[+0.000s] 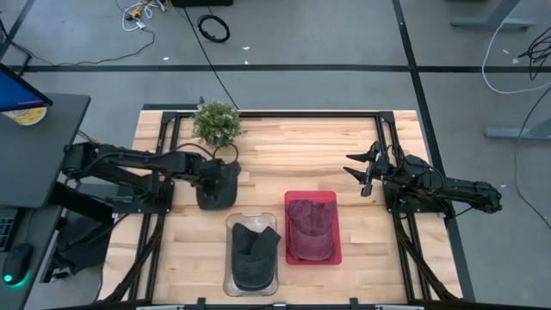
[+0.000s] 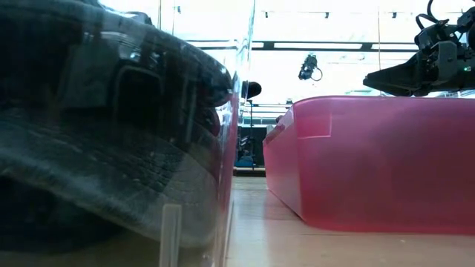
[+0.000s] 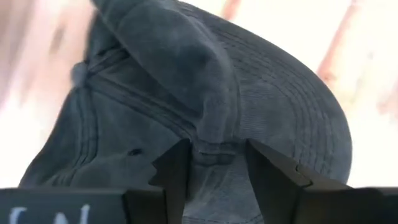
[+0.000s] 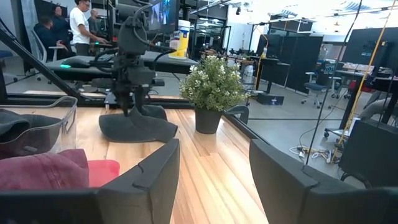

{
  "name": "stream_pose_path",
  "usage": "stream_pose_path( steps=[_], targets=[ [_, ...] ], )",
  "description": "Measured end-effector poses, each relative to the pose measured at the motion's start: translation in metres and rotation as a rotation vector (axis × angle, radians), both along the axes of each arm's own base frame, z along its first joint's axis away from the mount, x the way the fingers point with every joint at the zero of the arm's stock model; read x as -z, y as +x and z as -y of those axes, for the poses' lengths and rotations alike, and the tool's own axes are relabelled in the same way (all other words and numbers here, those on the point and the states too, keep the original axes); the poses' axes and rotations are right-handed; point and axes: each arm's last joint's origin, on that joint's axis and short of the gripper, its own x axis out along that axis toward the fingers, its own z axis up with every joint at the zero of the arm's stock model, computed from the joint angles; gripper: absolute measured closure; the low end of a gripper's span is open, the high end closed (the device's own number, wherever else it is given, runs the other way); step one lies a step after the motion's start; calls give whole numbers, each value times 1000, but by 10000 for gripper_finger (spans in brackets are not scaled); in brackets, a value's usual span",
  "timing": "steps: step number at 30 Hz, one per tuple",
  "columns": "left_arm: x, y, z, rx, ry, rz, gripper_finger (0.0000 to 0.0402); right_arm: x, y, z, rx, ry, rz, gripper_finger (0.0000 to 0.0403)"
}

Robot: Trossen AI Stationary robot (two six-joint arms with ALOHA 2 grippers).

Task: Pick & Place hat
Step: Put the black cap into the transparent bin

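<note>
A dark grey hat (image 1: 217,186) lies on the table in front of a potted plant (image 1: 217,123). My left gripper (image 1: 213,175) stands over it, pointing down, closing on its cloth (image 3: 214,149); the right wrist view shows the gripper (image 4: 132,102) and the hat (image 4: 138,127) too. A second dark hat (image 1: 253,255) lies in a clear bin (image 1: 231,226). A maroon hat (image 1: 310,231) lies in a red bin (image 1: 336,200). My right gripper (image 1: 362,174) is open and empty at the table's right side, clear of the red bin. My left gripper is closing on a raised fold of the hat's crown (image 3: 214,144) between its two fingers (image 3: 174,171), close to the seam where the brim begins. The fingers come from above, pointing down. The hat's lower edge (image 4: 134,137) seems to rest on the table.
The clear bin (image 2: 167,222) and the red bin (image 2: 371,163) stand side by side near the table's front edge. The plant stands just beyond the hat under my left gripper. Bare wood lies between the hat and my right arm. People sit at desks beyond the table.
</note>
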Motion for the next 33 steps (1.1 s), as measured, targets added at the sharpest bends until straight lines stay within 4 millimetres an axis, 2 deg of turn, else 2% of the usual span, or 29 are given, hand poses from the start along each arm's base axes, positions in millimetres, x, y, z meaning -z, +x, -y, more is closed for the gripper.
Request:
stream_pose_path(
  steps=[4, 10, 11, 18, 23, 33],
  targets=[
    [3, 4, 1, 41, -27, 5, 271, 0, 0, 0, 0, 0, 0, 204],
    [1, 5, -1, 72, -15, 4, 380, 0, 0, 0, 0, 0, 0, 204],
    [-1, 6, -1, 73, -13, 8, 387, 0, 0, 0, 0, 0, 0, 204],
    [-19, 13, -2, 69, 15, 17, 394, 0, 0, 0, 0, 0, 0, 204],
    [-34, 16, 4, 59, 110, 23, 394, 0, 0, 0, 0, 0, 0, 204],
    [-73, 21, 39, 100, 244, 112, 395, 0, 0, 0, 0, 0, 0, 204]
  ],
)
